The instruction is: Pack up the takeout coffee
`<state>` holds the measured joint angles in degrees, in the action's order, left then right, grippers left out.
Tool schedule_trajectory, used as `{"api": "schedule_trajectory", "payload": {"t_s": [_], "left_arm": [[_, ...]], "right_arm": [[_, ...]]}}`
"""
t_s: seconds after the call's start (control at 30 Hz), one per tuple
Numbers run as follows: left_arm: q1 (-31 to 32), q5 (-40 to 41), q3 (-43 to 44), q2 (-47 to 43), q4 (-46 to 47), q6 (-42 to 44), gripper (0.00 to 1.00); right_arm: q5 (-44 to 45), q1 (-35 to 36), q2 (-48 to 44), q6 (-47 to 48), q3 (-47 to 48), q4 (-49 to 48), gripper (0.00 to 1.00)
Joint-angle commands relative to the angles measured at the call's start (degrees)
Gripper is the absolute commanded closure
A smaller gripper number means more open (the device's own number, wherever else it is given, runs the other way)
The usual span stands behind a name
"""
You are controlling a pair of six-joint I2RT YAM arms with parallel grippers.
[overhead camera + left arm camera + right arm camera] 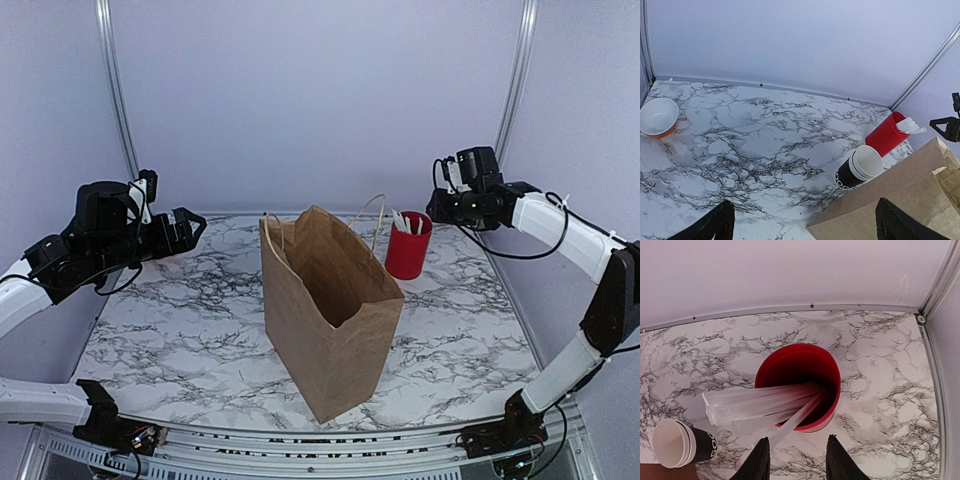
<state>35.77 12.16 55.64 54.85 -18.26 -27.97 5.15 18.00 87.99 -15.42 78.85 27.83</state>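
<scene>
Lying toward the frame's lower left of the half-spread, empty right gripper (797, 440): nested coffee cups (682, 442), beside the red cup (799, 385); its arm the nearer.

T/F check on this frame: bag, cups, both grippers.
1. The brown paper bag stands open on the marble-patterned table. True.
2. The left gripper grips the small black paper cup. False: it is open and empty, off at the table's left.
3. The black cup is inside the bag. False: it is on the table behind the bag, beside the tall red cup, with cream paper cups nested in it.
4. The red cup holds white wrapped utensils. True.
5. The right gripper is above the red cup, fingers apart. True.
</scene>
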Motion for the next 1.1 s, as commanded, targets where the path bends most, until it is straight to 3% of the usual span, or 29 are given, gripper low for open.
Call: {"api": "schedule_trajectory", "payload": {"t_s": [0.0, 0.6, 1.07], "left_arm": [[-0.3, -1.2, 0.3, 0.7, 2.1, -0.3, 0.01], [-0.3, -1.5, -0.1, 0.5, 2.7, -0.9, 0.01], [-0.3, -2.0, 0.3, 0.6, 2.6, -0.9, 0.01]], "right_arm": [[0.8, -0.1, -2.1, 0.7, 0.3, 1.7, 0.62], [-1.9, 5.7, 2.9, 3.4, 2.2, 2.1, 0.6], [5.0, 5.3, 5.1, 3.0, 3.8, 2.1, 0.65]]}}
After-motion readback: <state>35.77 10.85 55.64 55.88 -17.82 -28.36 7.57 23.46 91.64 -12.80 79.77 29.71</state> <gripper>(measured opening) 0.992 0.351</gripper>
